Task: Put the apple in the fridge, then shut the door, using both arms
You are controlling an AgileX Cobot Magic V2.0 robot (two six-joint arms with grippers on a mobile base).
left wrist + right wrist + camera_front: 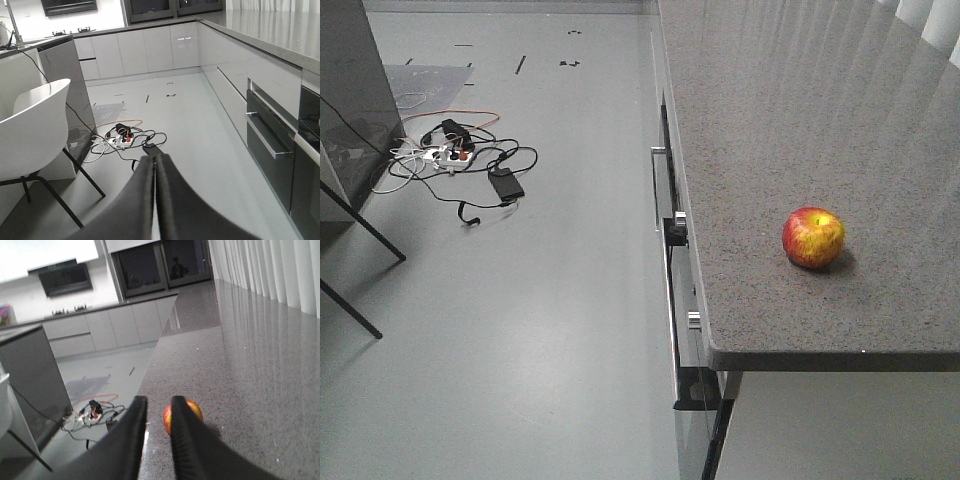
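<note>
The apple [813, 237], red with yellow patches, rests on the speckled grey counter [770, 120] near its front edge. In the right wrist view the apple [168, 420] lies just beyond my right gripper [159, 401], partly hidden behind the right fingertip [179, 405]. That gripper is open by a narrow gap, hovers over the counter's left edge and holds nothing. My left gripper [153, 156] is shut and empty, out over the floor. The fridge and its door are out of view. Neither gripper shows in the front view.
Drawer fronts with metal handles [665, 200] run below the counter's left edge. A power strip with tangled cables [460, 155] lies on the floor. A white chair [35, 130] with black legs stands left, beside a glossy dark grey cabinet block [70, 90].
</note>
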